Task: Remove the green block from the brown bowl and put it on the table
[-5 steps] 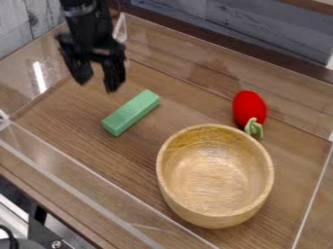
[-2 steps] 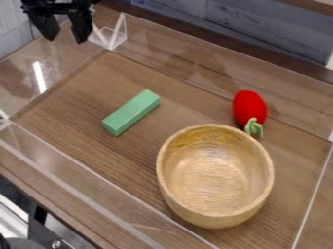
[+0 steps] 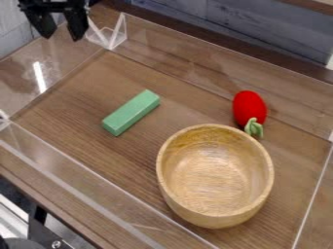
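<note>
The mint-green block (image 3: 130, 113) lies flat on the wood-grain table (image 3: 196, 88), left of centre and apart from the bowl. The tan wooden brown bowl (image 3: 216, 175) stands at the front right with nothing inside it. My gripper (image 3: 61, 26) hangs at the top left corner of the view, high above the table and well away from the block. Its two dark fingers (image 3: 77, 25) point down with a gap between them, so it is open and holds nothing.
A red strawberry-like toy (image 3: 250, 107) with green leaves stands just behind the bowl on the right. Low clear acrylic walls (image 3: 53, 83) border the tabletop on all sides.
My gripper has risen and moved up-left from just beside the green block to the top left corner. The block, bowl and strawberry toy have not moved.
</note>
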Controlling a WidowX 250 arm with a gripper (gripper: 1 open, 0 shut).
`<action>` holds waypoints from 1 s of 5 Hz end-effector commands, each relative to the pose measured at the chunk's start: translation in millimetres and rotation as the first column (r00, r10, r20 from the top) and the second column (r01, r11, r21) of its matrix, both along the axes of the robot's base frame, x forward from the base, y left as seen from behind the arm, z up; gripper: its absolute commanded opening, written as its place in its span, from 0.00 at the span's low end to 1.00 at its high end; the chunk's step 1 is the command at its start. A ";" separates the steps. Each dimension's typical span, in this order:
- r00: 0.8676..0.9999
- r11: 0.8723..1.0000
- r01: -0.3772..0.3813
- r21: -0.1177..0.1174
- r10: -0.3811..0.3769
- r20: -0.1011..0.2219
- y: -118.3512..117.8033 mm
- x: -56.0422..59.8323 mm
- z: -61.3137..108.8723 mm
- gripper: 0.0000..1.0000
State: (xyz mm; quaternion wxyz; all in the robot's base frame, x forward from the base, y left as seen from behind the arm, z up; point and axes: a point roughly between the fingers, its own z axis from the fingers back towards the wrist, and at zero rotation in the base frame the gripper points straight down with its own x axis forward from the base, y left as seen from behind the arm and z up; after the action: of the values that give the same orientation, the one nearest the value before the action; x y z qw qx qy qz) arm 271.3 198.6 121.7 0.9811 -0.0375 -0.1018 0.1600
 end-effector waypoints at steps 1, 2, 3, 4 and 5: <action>0.999 1.000 -0.006 0.029 0.005 0.036 0.5 10.7 20.0 1.00; 0.994 0.994 0.105 0.024 -0.105 0.035 -0.4 15.9 15.7 1.00; 0.980 0.981 0.193 0.019 -0.194 0.033 0.4 21.5 10.1 1.00; 0.974 0.975 0.222 0.008 -0.223 0.034 8.4 14.3 12.9 1.00; 0.970 0.970 0.241 -0.006 -0.241 0.035 16.0 7.0 14.7 0.00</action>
State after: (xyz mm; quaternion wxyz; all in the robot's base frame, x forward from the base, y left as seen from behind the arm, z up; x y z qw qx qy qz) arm 274.1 209.1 120.0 0.9919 -0.0757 -0.0919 0.0437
